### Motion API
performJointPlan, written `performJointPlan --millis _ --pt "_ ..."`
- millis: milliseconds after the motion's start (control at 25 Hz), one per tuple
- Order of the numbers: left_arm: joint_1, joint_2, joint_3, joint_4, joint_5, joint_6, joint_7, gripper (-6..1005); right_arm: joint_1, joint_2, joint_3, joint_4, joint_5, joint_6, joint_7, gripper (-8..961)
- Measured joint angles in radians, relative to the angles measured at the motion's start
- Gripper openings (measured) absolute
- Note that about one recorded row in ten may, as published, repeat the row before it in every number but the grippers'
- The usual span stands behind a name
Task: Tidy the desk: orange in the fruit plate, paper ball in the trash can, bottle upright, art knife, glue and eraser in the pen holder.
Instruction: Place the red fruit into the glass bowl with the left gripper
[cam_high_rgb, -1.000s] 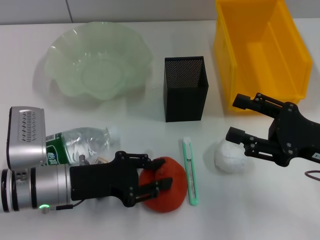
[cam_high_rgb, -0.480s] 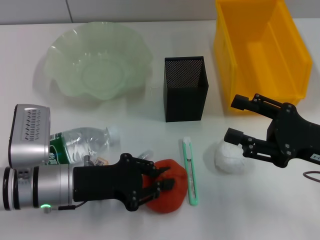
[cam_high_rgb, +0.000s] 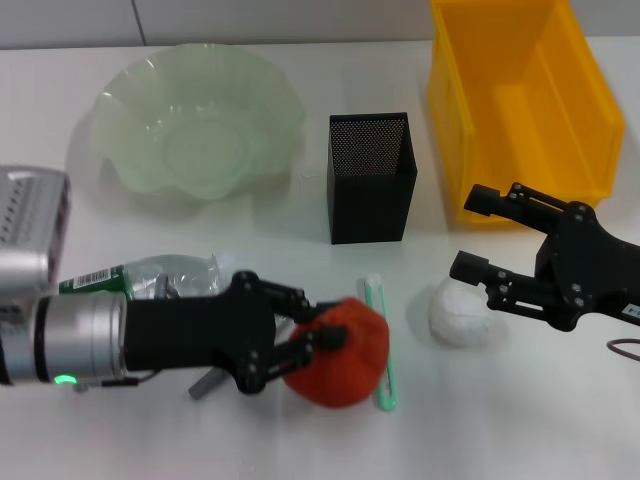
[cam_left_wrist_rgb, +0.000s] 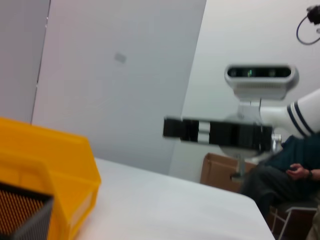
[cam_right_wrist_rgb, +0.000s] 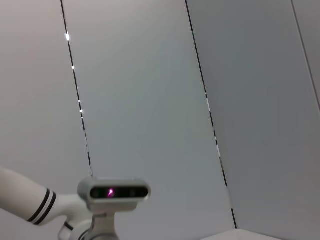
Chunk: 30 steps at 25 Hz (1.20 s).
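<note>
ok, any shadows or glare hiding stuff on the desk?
Head view: even light, soft shadows beside the pen holder and under the paper ball, none masking anything; no glare on the desk. Left wrist view: no hard shadows on the yellow bin. Right wrist view: small glints along a wall seam.

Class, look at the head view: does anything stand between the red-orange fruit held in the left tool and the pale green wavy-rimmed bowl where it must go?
The left tool grips the red-orange lumpy fruit. The lying clear plastic bottle sits on the white desk between it and the pale green wavy bowl; nothing else does.
</note>
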Motion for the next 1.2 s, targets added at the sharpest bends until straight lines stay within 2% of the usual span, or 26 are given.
performJointPlan --millis 360,1200 --pt "0.001 0.002 -0.085 0.116 -0.020 0.049 -0.088 178 0.005 0.002 0.000 0.055 0.002 0.001 -0.061 773" --pt "0.042 0.007 -0.171 0.186 -0.141 0.112 -0.098 178 0.031 0.001 0.000 0.103 0.002 0.001 -0.063 771"
